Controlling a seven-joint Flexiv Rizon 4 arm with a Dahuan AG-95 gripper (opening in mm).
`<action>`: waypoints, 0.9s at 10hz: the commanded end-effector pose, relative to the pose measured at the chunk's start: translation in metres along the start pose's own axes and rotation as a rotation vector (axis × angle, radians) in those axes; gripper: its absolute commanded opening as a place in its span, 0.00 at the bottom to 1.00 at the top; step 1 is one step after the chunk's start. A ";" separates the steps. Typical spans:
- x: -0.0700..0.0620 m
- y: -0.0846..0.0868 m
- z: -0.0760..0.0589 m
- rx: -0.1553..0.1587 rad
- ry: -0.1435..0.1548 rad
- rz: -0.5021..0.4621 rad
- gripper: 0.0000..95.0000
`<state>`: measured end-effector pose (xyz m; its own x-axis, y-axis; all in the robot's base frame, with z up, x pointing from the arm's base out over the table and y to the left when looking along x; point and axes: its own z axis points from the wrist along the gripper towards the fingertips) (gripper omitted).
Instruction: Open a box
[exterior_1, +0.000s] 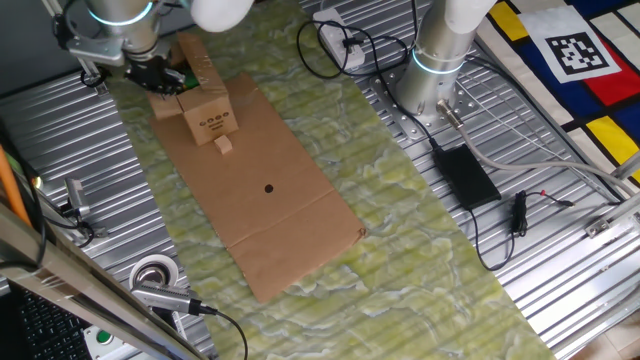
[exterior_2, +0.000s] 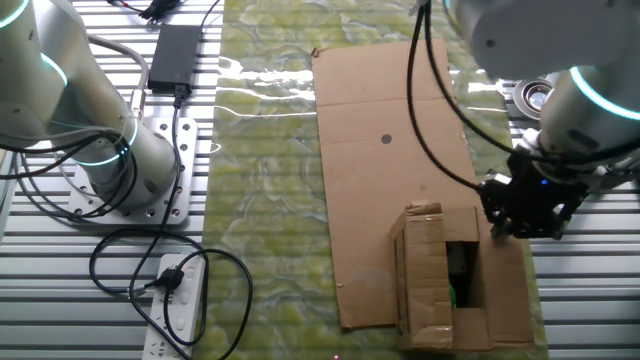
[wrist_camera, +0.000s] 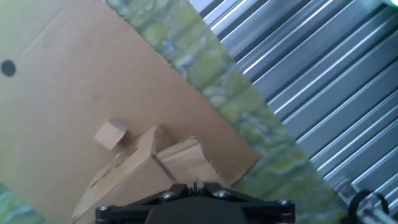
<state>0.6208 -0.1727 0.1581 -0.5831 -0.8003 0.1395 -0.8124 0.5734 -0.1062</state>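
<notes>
The box (exterior_1: 207, 117) is a small brown carton with dark print on its side. It stands at the far left end of a large flat cardboard sheet (exterior_1: 270, 200). One long top flap (exterior_1: 196, 62) is folded out and back. In the other fixed view the box (exterior_2: 430, 275) shows a dark opening at the top. My gripper (exterior_1: 160, 78) hangs right beside the box's top edge, also seen in the other fixed view (exterior_2: 522, 212). In the hand view its fingers (wrist_camera: 194, 186) are closed together just above the box's flaps (wrist_camera: 180, 158), with nothing visible between them.
A tiny cardboard block (exterior_1: 224, 145) lies on the sheet next to the box. A second arm's base (exterior_1: 432, 75), a power strip (exterior_1: 335, 35) and a black adapter (exterior_1: 465, 175) with cables lie to the right. A tape roll (exterior_1: 155, 272) lies at the front left.
</notes>
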 end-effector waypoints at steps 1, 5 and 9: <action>-0.003 -0.002 0.014 -0.002 -0.015 0.004 0.00; -0.005 0.000 0.033 -0.007 -0.019 0.028 0.00; 0.009 0.002 0.025 -0.024 -0.041 -0.021 0.00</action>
<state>0.6132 -0.1830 0.1333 -0.5727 -0.8145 0.0930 -0.8197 0.5672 -0.0802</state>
